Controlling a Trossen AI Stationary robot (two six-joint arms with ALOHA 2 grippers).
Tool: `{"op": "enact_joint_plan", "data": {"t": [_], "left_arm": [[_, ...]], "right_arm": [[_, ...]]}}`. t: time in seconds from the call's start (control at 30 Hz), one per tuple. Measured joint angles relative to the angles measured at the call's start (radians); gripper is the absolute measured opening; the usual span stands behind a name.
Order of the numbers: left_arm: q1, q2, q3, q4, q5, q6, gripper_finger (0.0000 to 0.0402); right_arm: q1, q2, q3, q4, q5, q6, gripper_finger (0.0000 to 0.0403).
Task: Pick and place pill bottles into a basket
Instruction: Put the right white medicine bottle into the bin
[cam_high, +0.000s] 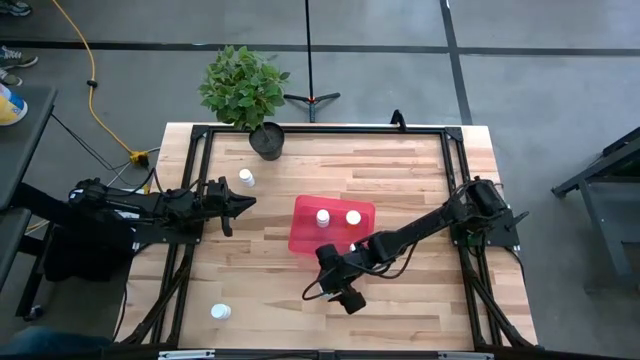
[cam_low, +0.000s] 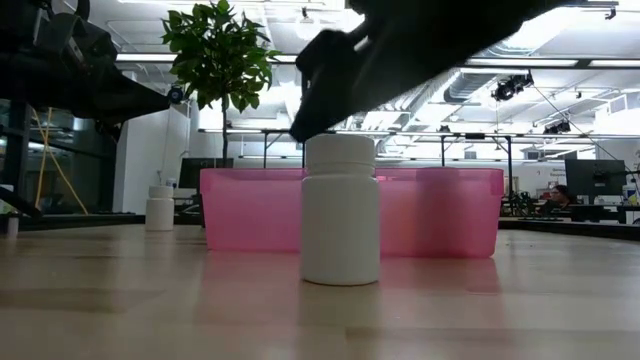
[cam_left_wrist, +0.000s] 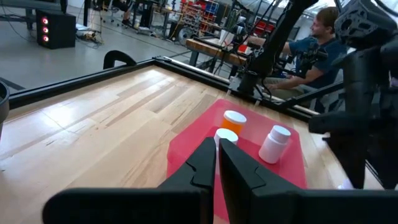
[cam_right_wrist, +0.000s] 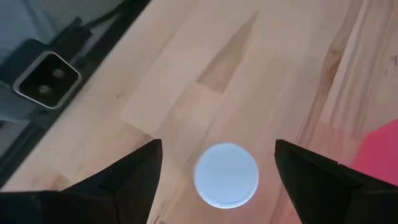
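Observation:
The red-pink basket (cam_high: 305, 232) sits mid-table; in the left wrist view (cam_left_wrist: 186, 146) it holds an orange bottle (cam_left_wrist: 234, 119) and two white bottles (cam_left_wrist: 274, 142). My right gripper (cam_high: 348, 298) hangs open near the basket's near side, pointing down. In the right wrist view (cam_right_wrist: 219, 148) its fingers stand on either side of a white-capped bottle (cam_right_wrist: 226, 174), apart from it. That bottle (cam_low: 340, 210) stands upright on its base, with the gripper just above its cap. My left gripper (cam_high: 243, 204) is shut and empty at the table's left.
One loose white bottle (cam_high: 246, 178) stands at the far left and another (cam_high: 220, 311) near the front left. A potted plant (cam_high: 262, 132) stands at the far edge. A black frame (cam_high: 192, 150) rims the table. A person (cam_left_wrist: 317, 43) sits beyond the right side.

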Motion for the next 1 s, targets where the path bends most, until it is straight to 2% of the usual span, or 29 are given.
{"op": "enact_joint_plan", "data": {"t": [0.5,0.73,1.0], "left_arm": [[0.0,0.0,0.0,0.0,0.0,0.0,0.0058],[0.0,0.0,0.0,0.0,0.0,0.0,0.0058],[0.0,0.0,0.0,0.0,0.0,0.0,0.0058]], "right_arm": [[0.0,0.04,0.0,0.0,0.013,-0.001,0.0297],[0.0,0.04,0.0,-0.006,0.031,-0.012,0.0259],[0.0,0.056,0.0,-0.011,0.002,0.0,0.0209]]}}
